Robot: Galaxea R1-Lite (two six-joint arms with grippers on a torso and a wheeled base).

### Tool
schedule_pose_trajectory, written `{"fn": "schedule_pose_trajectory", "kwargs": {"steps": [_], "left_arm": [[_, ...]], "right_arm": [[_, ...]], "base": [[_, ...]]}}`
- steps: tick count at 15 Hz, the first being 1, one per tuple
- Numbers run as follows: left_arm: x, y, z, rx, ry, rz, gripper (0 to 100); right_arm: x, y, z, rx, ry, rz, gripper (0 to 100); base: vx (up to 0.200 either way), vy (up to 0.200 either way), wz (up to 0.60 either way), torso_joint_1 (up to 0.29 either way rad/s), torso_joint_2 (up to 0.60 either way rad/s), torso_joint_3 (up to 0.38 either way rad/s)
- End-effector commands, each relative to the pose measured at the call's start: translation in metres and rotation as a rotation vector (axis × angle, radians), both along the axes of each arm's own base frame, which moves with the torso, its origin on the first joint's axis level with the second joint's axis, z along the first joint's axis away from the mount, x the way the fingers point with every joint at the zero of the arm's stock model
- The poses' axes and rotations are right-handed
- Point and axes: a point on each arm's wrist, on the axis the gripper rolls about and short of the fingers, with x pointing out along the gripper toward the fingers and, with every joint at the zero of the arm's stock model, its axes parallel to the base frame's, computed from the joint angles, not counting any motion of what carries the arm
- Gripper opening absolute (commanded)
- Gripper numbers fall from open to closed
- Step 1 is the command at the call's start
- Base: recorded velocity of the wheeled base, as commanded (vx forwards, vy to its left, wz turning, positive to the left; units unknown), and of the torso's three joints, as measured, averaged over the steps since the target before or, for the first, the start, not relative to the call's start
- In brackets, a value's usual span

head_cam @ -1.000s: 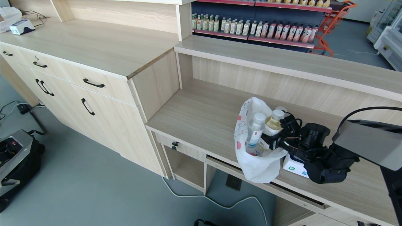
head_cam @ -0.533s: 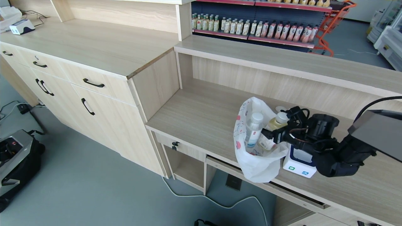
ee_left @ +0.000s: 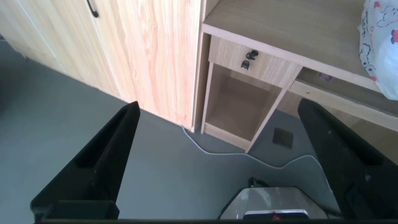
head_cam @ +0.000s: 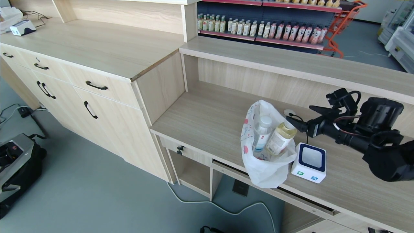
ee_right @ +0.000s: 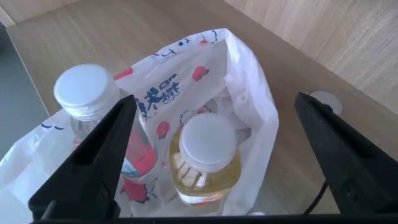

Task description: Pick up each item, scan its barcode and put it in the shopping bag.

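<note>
Head high over counter (head_cam: 207, 119), right wrist close above shared bag (ee_right: 249, 74), left wrist floorward

No wording can be read with certainty. The white shopping bag (ee_right: 249, 81) carries red and blue printed marks, too blurred to make out. The clear bottle (head_cam: 262, 133) inside it has a red-and-white label with print too small to read. The white scanner (head_cam: 309, 162) shows one green and one blue square icon on its front edge.

The clear bottle (head_cam: 262, 136) and yellow bottle (head_cam: 278, 139) sit inside the shopping bag (head_cam: 263, 173).
</note>
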Motion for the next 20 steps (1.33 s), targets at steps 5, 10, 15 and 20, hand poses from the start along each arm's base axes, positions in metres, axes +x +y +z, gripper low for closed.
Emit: {"fn": "schedule_pose_trajectory", "kwargs": {"steps": [5,10,15,20], "left_arm": [[0.0,0.0,0.0,0.0,0.001,0.0,100],[0.0,0.0,0.0,0.0,0.001,0.0,100],[0.0,0.0,0.0,0.0,0.001,-0.001,100],[0.0,0.0,0.0,0.0,0.001,0.0,100]], "right_arm": [[-0.089,-0.041,0.071,-0.051,-0.038,-0.177,100],[-0.138,-0.053,0.059,-0.016,0.065,-0.392,100],[-0.24,-0.029,-0.004,0.086,0.115,-0.392,100],[-0.288,-0.015,-0.021,-0.029,0.011,-0.336,100]], "base": [[0.0,0.0,-0.48,-0.003,0.0,0.001],[0.0,0.0,-0.36,0.003,0.0,0.003],[0.0,0.0,0.0,0.0,0.0,0.0],[0.0,0.0,0.0,0.0,0.0,0.0]]}}
